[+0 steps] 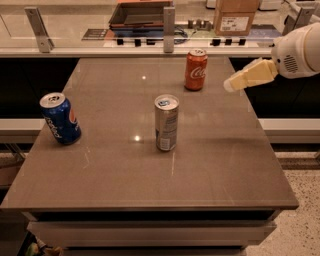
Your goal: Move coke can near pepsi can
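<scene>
The coke can [195, 69] stands upright near the table's far edge, right of centre. The pepsi can [60, 119] stands at the table's left side. My gripper [231, 84] comes in from the right on a white arm. Its cream tip hangs just right of the coke can, at about the can's height, with a gap between them. It holds nothing.
A slim silver-grey can [166, 123] stands in the middle of the brown table [210, 165], between the two other cans. Behind the table runs a counter with a rail [169, 22], a dark tray [140, 14] and a cardboard box [236, 16].
</scene>
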Robot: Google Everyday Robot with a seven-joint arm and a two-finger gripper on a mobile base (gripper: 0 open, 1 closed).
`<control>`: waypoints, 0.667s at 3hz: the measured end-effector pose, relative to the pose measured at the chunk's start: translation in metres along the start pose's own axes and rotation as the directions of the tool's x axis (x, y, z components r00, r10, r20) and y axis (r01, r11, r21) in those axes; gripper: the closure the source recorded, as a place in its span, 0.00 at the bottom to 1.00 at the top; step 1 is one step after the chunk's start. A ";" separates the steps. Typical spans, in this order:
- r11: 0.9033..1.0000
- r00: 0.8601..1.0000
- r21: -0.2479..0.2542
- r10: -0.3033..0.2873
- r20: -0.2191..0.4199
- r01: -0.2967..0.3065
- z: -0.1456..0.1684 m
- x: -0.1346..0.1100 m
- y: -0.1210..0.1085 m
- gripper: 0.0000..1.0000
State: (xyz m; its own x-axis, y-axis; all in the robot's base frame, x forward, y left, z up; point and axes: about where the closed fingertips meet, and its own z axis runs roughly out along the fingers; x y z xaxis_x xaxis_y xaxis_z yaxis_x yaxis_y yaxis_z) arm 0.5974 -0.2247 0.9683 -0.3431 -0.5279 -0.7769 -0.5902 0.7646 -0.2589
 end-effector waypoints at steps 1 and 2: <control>1.000 0.996 -0.002 0.030 0.078 -0.030 0.027 -0.008 -0.008 0.00; 0.998 0.990 -0.018 0.055 0.131 -0.054 0.052 -0.013 -0.014 0.00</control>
State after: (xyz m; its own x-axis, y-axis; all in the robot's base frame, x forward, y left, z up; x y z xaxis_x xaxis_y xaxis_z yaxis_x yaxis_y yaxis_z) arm 0.6482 -0.2091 0.9517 -0.2764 -0.4315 -0.8587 -0.5839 0.7851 -0.2067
